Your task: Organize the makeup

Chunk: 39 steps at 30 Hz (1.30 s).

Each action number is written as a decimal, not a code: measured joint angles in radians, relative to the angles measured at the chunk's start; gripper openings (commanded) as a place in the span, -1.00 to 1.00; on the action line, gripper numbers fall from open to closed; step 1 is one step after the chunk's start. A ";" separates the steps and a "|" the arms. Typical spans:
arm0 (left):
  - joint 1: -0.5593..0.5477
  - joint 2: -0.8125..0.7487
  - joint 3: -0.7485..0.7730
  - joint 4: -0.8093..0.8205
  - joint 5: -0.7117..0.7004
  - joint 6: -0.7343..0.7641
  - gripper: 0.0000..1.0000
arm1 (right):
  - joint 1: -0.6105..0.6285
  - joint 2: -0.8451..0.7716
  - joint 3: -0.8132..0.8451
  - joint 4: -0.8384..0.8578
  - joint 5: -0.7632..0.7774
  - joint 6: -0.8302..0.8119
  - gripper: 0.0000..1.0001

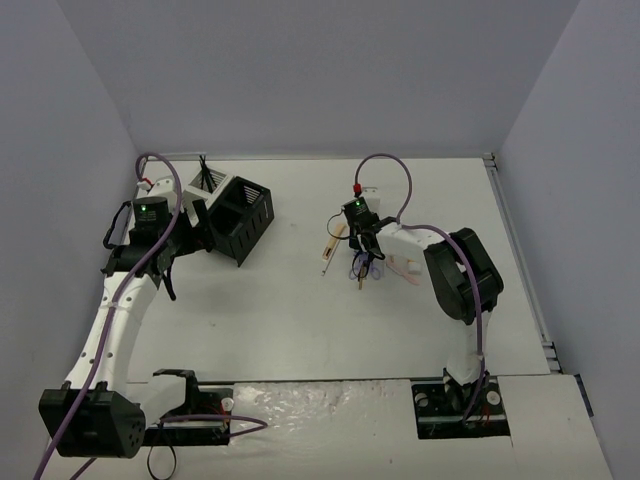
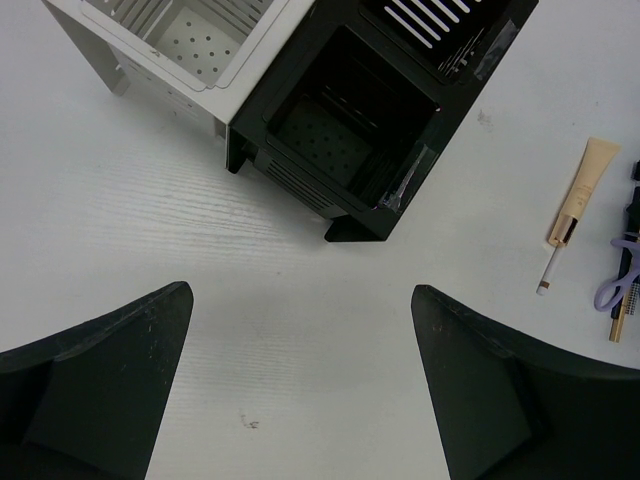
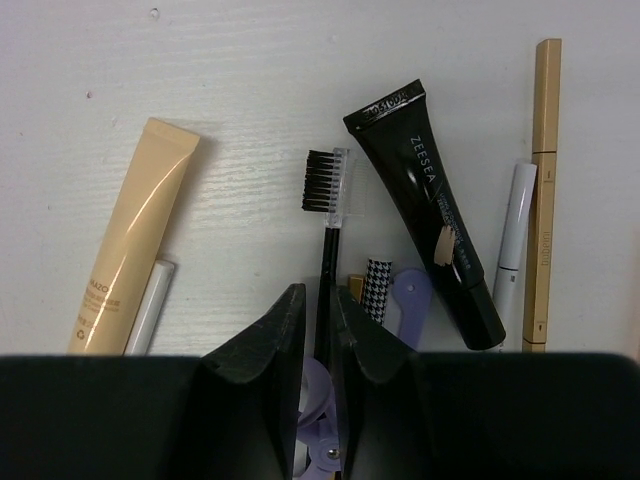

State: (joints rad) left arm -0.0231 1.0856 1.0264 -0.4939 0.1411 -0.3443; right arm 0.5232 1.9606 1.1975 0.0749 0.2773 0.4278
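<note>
Your right fingers (image 3: 270,360) are slightly open around the black brush's handle, presumably to lift it, while your left fingers (image 2: 100,360) hang spread near the black box (image 2: 300,185).

The slim black bristle-tipped brush (image 3: 322,250) vanishes between the right tool's (image 3: 318,295) fingers, not pinched, that tool half-covers the lilac looped plastic piece (image 3: 410,300) and the pale beige squeeze tube (image 3: 135,235), and the white perforated box (image 2: 180,40) and black perforated box (image 2: 350,130) run off the left wrist view's top edge.
</note>
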 measured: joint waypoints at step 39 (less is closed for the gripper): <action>0.000 0.004 0.000 -0.003 0.033 -0.006 0.79 | -0.012 0.076 0.195 0.045 -0.003 -0.077 -1.00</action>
State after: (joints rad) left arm -0.0227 1.0893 1.0264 -0.4964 0.1739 -0.3500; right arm 0.5110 2.0370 1.3927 0.1200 0.2739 0.3504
